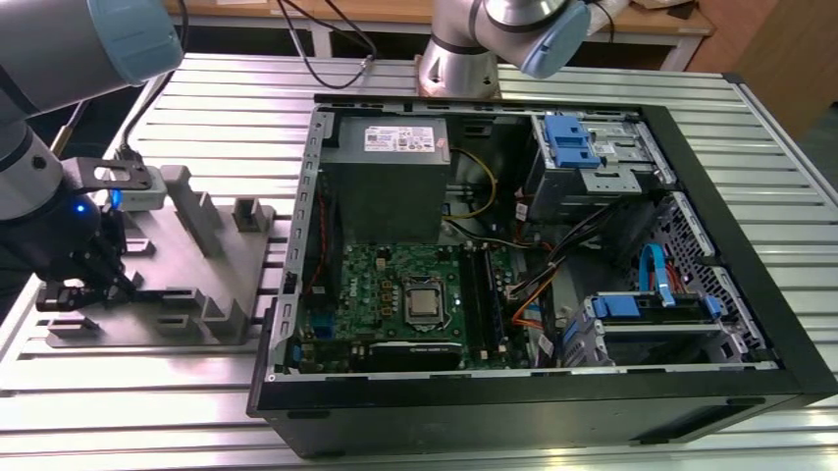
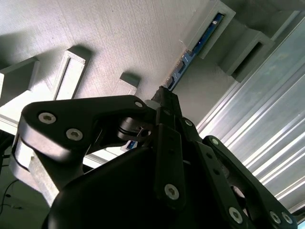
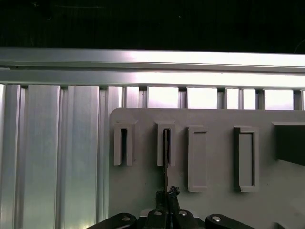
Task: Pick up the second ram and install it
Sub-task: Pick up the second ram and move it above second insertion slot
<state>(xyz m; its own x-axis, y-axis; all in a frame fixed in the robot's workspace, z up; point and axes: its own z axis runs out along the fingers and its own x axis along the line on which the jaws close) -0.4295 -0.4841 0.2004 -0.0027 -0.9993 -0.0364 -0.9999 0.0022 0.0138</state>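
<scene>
The second ram [image 3: 165, 157] stands on edge in a slot of the grey holder plate [image 3: 214, 205]. I see the gripper [image 3: 167, 194] pinched closed on its free end. The open computer case [image 1: 733, 196] sits just beside the plate, toward the exterior view's right.

Near end of second ram [image 2: 185, 62] hidden behind pincer [image 2: 164, 94].
</scene>
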